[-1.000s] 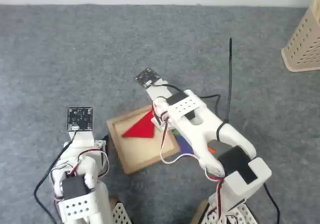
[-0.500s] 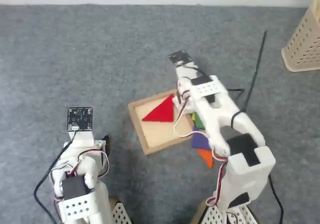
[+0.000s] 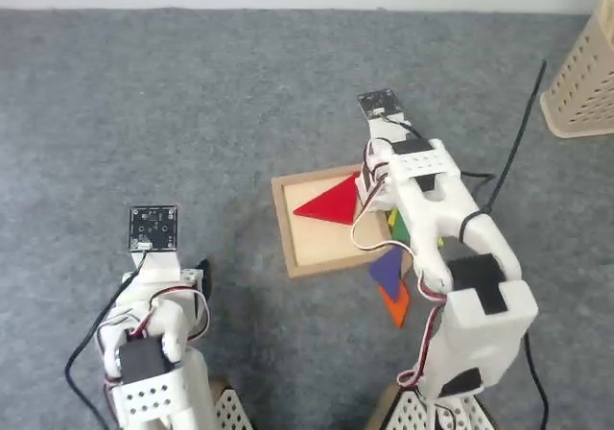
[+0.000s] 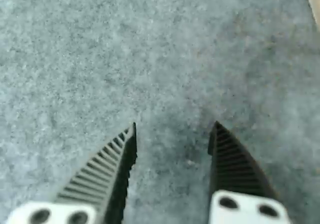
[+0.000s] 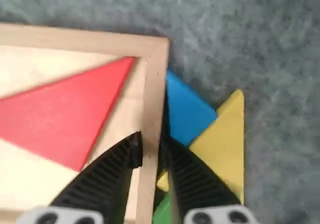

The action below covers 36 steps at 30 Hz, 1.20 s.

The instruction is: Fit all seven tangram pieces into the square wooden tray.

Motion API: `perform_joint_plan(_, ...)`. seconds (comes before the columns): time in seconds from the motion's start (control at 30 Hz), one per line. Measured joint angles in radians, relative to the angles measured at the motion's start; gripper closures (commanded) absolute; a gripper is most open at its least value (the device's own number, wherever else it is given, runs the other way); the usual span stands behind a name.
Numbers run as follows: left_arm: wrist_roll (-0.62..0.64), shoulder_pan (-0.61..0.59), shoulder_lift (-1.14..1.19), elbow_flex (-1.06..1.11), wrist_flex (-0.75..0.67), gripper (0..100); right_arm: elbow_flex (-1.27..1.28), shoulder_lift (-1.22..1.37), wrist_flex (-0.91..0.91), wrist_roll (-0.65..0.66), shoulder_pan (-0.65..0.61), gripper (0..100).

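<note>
— tray (image 3: 284, 228)?
— mid-carpet (image 3: 144, 94), with red triangle (image 3: 331, 202) inside toward 12 o'clock. pinched at its 3 o'clock rim by right gripper (image 5: 151, 146), one finger inside, one outside.
— loose pieces?
— against that rim: blue piece (image 5: 185, 109), yellow piece (image 5: 225, 139). purple piece (image 3: 388, 269) and orange piece (image 3: 395, 303) at 4 o'clock.
— left gripper (image 4: 172, 134)?
— at 8 o'clock from tray, spread wide over carpet, grasping nothing.

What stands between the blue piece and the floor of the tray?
The raised rim of the tray, which the blue piece lies beside, and the right gripper, whose fingers straddle that rim next to it.
</note>
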Motion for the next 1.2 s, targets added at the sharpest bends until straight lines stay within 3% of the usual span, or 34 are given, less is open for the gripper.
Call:
perform_joint_plan(0.23,0.0,0.0,0.0,0.0,0.0,77,0.0,-0.218,0.146,0.0,0.003,84.4)
perform_joint_plan(0.47,0.0,0.0,0.0,0.0,0.0,77,0.115,-0.394,0.242,0.003,0.003,97.3)
perform_joint_plan(0.7,0.0,0.0,0.0,0.0,0.0,77,0.491,-0.546,0.143,0.18,0.003,96.9)
perform_joint_plan(0.9,0.0,0.0,0.0,0.0,0.0,77,0.641,-0.66,0.117,0.195,0.003,87.5)
perform_joint_plan(1.2,0.0,0.0,0.0,0.0,0.0,77,0.72,-0.806,0.117,0.198,-0.078,87.2)
